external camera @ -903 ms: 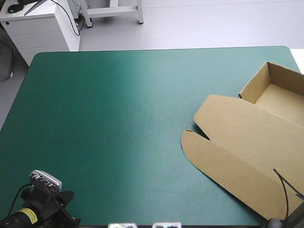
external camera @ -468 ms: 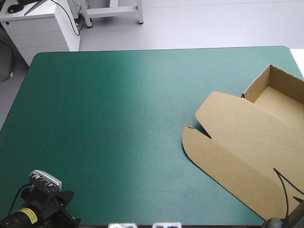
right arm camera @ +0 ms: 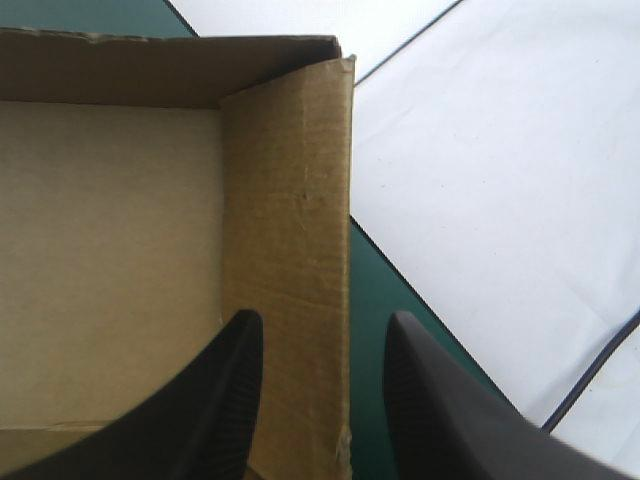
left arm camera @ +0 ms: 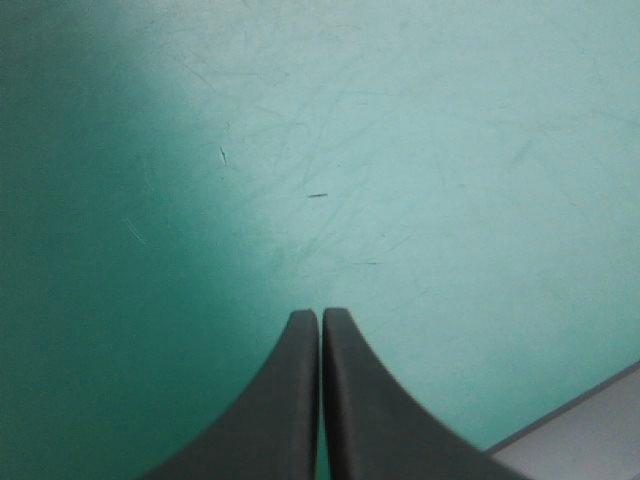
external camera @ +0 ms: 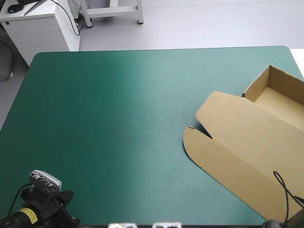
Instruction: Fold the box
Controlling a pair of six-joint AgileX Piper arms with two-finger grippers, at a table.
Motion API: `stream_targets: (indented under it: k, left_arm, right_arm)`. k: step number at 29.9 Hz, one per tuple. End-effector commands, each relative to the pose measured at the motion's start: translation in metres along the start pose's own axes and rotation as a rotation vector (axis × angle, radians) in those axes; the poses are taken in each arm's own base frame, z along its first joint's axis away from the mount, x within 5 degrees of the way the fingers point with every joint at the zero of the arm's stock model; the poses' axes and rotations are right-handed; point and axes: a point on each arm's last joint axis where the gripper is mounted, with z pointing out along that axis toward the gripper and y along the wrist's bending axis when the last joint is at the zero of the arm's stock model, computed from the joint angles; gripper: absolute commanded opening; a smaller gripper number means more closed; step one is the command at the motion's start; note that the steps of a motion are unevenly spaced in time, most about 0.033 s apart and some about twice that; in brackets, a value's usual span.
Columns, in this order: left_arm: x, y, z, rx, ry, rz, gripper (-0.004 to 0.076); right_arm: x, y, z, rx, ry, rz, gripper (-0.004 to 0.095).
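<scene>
The brown box [external camera: 247, 137] lies at the table's right side as an open tray [external camera: 280, 97] with its lid flat, pointing toward the middle. My right gripper [right arm camera: 322, 320] is open and straddles one upright side wall [right arm camera: 290, 200] of the tray. One black finger is inside over the tray floor [right arm camera: 110, 250], the other outside. My left gripper [left arm camera: 320, 318] is shut and holds nothing. It hangs over bare teal-green cover [left arm camera: 400, 150], far from the box. Only my left gripper's fingers show in the high view.
The table's right edge [right arm camera: 375, 300] runs close outside the straddled wall, with pale floor beyond. Another table edge [left arm camera: 560, 425] lies just beside my left gripper. Bare teal-green cover [external camera: 109, 118] spans the left and middle.
The box has slid a little toward the table's right and front edges. The left arm has not moved.
</scene>
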Motion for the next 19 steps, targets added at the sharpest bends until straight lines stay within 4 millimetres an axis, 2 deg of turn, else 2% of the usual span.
stream_targets:
  k: [1, 5, 8, 11, 19]
  left_arm:
    - [-0.009, 0.003, -0.004, -0.032, -0.058, 0.011, -0.0008]
    - [-0.009, 0.009, -0.004, -0.102, -0.051, 0.047, -0.0008]
    - [-0.009, 0.011, -0.005, -0.126, -0.055, 0.058, -0.0008]
    - [-0.011, 0.01, -0.005, -0.114, -0.082, 0.051, -0.0008]
    - [-0.013, 0.01, -0.005, -0.113, -0.097, 0.051, -0.0008]
  right_arm:
    - [0.009, -0.005, -0.058, -0.045, -0.133, -0.037, 0.0377]
    - [0.023, 0.0, -0.096, -0.154, -0.216, -0.054, 0.0338]
    - [0.04, 0.005, -0.12, -0.229, -0.262, -0.067, 0.0169]
    - [0.062, 0.015, -0.136, -0.248, -0.289, -0.168, 0.0003]
    - [0.14, 0.057, -0.167, -0.39, -0.318, -0.432, 0.0]
